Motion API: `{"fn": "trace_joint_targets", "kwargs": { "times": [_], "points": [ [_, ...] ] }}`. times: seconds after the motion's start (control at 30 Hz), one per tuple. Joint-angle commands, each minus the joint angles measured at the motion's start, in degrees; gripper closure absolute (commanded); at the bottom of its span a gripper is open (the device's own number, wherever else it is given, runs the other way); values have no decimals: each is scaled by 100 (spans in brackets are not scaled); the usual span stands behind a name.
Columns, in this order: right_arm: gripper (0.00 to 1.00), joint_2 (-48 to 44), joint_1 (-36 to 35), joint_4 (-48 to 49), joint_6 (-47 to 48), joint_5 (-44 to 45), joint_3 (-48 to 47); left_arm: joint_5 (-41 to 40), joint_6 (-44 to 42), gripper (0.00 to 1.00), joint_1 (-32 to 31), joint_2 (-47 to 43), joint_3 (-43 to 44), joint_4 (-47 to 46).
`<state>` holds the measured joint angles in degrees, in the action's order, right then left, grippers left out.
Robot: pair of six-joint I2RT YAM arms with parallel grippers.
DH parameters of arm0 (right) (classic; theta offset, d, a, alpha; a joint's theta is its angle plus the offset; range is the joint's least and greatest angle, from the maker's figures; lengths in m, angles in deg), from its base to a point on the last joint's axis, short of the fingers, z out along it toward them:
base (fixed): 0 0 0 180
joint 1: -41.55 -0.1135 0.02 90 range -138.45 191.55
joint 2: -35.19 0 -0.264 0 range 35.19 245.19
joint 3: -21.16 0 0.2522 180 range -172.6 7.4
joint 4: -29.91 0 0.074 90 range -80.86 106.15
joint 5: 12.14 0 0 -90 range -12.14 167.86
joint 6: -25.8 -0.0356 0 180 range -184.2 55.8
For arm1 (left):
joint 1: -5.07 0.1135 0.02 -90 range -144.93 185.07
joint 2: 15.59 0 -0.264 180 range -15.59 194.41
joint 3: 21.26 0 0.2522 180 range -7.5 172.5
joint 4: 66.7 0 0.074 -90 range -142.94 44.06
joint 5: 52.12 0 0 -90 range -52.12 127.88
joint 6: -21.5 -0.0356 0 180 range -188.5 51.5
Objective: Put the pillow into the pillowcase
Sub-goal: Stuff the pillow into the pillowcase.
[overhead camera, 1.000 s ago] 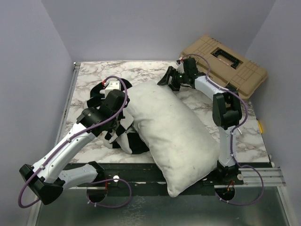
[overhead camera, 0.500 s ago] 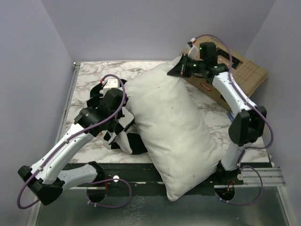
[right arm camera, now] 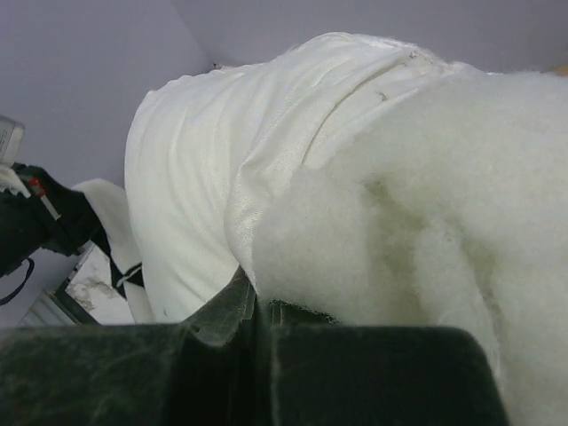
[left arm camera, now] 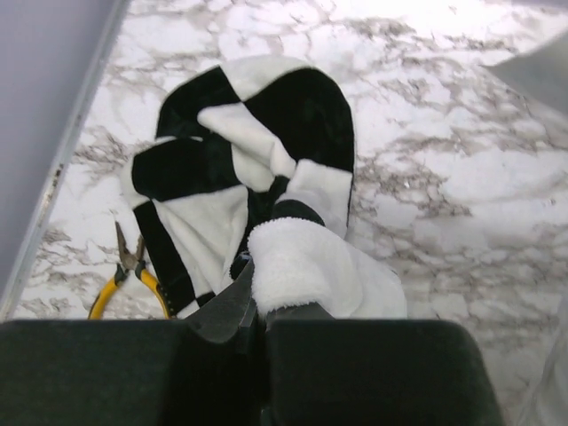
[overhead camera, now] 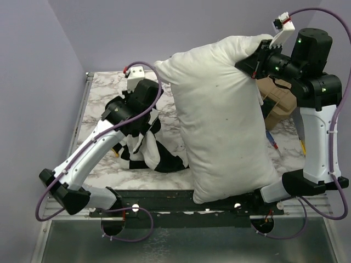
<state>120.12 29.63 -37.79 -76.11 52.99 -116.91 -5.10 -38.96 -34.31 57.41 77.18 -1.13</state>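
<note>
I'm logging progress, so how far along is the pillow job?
Done: both grips. The right hand is shut on the top corner of the pillow, holding it upright. The left hand is shut on the bunched pillowcase. In hand: seemingly lining the two up. Left: the insertion itself. The pillow is wholly outside the pillowcase, and no opening shows.

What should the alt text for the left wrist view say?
The left gripper pinches a bunched black-and-white checked pillowcase that hangs over a marble table. Yellow-handled pliers lie on the table at lower left.
</note>
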Motion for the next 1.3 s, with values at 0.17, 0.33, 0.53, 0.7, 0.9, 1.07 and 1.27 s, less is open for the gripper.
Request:
{"fn": "trace_joint_targets", "kwargs": {
  "times": [0.17, 0.33, 0.53, 0.7, 0.9, 1.07, 1.27],
  "points": [
    [100, -52, -25, -654, 476, 93, -888, -2511, -361, 100, 313, 1477, 3092, 341],
    [100, -149, -29, -706, 530, 47, -700, -3034, -727, 100, 308, 1661, 3694, 324],
    [100, -267, -24, -1135, 780, 470, -294, -1243, -603, 100, 419, 1240, 1635, 16],
    [100, -331, -27, -1588, 870, 1053, -232, 821, -679, 100, 439, 1218, 138, -506],
    [100, -478, -27, -1597, 773, 1093, 301, 1535, -559, 100, 528, 1630, 109, -767],
    [100, -254, -29, -1710, 684, 88, 638, 2569, -555, 100, 1183, 1936, 690, -795],
    [100, -303, -28, -1343, 681, -1126, 1164, 3216, -383, 100, 2194, 2030, 748, -786]
  ]
}}
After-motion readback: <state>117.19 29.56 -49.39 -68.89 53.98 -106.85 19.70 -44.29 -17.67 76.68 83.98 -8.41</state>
